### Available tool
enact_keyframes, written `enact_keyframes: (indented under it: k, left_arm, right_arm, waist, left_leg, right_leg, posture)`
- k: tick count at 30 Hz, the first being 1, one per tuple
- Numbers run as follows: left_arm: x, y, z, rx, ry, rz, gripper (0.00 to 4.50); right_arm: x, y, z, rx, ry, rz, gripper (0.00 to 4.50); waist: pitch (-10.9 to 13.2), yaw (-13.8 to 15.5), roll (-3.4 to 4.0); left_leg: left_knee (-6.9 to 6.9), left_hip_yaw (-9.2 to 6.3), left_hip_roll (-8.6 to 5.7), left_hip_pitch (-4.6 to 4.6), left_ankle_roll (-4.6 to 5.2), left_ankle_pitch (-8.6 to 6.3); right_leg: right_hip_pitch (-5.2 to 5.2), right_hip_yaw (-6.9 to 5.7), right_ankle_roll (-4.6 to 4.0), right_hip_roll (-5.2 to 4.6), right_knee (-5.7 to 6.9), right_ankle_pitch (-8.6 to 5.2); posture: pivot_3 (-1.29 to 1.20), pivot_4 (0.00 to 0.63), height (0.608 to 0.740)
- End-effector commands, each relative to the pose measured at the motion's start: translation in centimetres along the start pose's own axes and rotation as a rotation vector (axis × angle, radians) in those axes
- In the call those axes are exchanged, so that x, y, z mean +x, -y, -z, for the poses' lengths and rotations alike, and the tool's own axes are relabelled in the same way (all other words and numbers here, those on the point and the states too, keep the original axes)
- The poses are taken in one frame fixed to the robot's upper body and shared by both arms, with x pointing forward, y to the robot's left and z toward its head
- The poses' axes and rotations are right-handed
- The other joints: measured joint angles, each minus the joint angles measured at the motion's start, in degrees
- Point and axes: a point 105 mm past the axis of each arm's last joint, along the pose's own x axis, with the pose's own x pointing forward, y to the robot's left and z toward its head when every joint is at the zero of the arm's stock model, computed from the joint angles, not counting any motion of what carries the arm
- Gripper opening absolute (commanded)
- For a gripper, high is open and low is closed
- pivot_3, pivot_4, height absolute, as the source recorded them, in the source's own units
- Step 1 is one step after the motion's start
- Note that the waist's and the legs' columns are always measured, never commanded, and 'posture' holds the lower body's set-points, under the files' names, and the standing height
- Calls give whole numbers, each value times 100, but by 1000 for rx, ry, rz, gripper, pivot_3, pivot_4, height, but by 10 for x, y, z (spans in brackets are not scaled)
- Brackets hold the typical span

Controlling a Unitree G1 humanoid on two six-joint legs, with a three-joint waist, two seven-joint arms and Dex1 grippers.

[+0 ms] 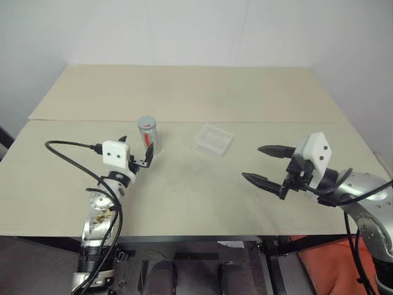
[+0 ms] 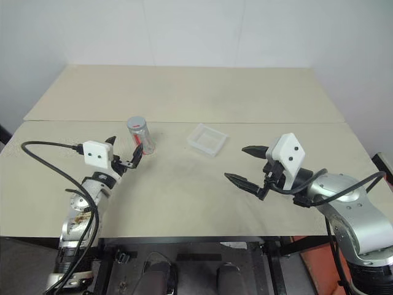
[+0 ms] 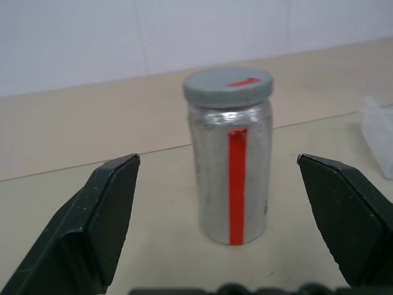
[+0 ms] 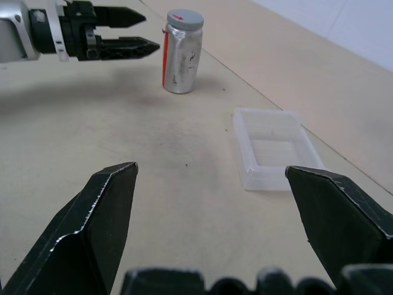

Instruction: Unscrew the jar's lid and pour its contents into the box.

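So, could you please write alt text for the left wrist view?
A silvery jar with a red stripe stands upright on the table, its grey lid on, in front of the open left gripper. The box is beside it.

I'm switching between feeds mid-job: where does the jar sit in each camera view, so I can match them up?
Left eye view: the jar stands left of centre, just beyond the open left gripper.
Right eye view: jar left of centre, same spot.
Left wrist view: jar at centre, framed between the open fingers, untouched.
Right wrist view: jar far off, beside the left gripper.
Shared landmark: the box, on the jar's right.
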Motion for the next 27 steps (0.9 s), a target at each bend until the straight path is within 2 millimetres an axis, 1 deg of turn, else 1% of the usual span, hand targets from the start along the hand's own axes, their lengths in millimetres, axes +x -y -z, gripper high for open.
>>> enact_keyframes:
  k: [1,2,5,9,12,14,16,20,26,27]
  left_arm:
    - [8,9,-5,26,41,46,4475]
    - [10,9,-4,41,44,45,4475]
    - [19,1,0,36,29,-31,4475]
    - [27,1,1,22,36,-36,4475]
    - [33,4,4,18,39,-19,4475]
    - [38,6,6,11,40,-16,4475]
    - [41,8,6,14,47,-10,4475]
    - [49,6,9,3,45,-52,4475]
    - [53,6,11,5,66,-65,4475]
    - [54,6,12,-9,62,-58,4294]
  right_arm:
    - [-5,7,-10,-30,26,62,4500]
    - [-5,9,-11,-29,28,73,4500]
    - [-5,9,-14,-30,38,89,4500]
    - [-7,6,-14,-26,33,95,4500]
    - [-14,18,-9,-31,-2,153,4500]
    - [-16,21,-9,-35,-3,168,4500]
    - [-16,20,-11,-39,1,169,4500]
    - [-14,16,-11,-35,8,168,4500]
    - [-11,13,-11,-30,13,171,4500]
    - [-11,13,-11,-29,13,171,4500]
  waist:
    - [0,-7,0]
    - [0,-6,0]
    - [0,-3,0]
    - [0,0,0]
    - [0,7,0]
    - [0,14,0]
    - [0,21,0]
    - [0,24,-1]
    - [0,24,-1]
    - [0,23,-1]
  left_leg:
    - [0,1,0,1,0,0]
    - [0,1,-1,1,0,0]
    - [0,0,-1,1,0,0]
    - [0,-1,-1,-1,0,0]
    - [0,0,-2,-2,0,0]
    - [1,1,-2,-1,0,0]
    - [1,2,-2,-1,0,0]
    - [0,4,-2,-3,0,0]
    - [0,4,-3,-3,0,0]
    - [0,5,-2,-3,0,0]
  right_leg:
    - [1,0,0,0,0,0]
    - [1,0,1,-1,0,0]
    - [1,0,1,0,0,0]
    - [0,0,1,0,-1,0]
    - [0,0,2,0,-2,1]
    - [1,0,2,0,-1,1]
    - [1,0,3,0,-1,1]
    - [0,-1,3,1,-3,1]
    - [0,-1,4,1,-3,2]
    - [0,-1,3,1,-3,2]
  posture:
    - [0,150,740]
    - [0,150,740]
    - [0,150,740]
    - [0,150,740]
    - [0,150,740]
    - [0,150,740]
    - [0,150,740]
    - [0,150,740]
    - [0,150,740]
    - [0,150,740]
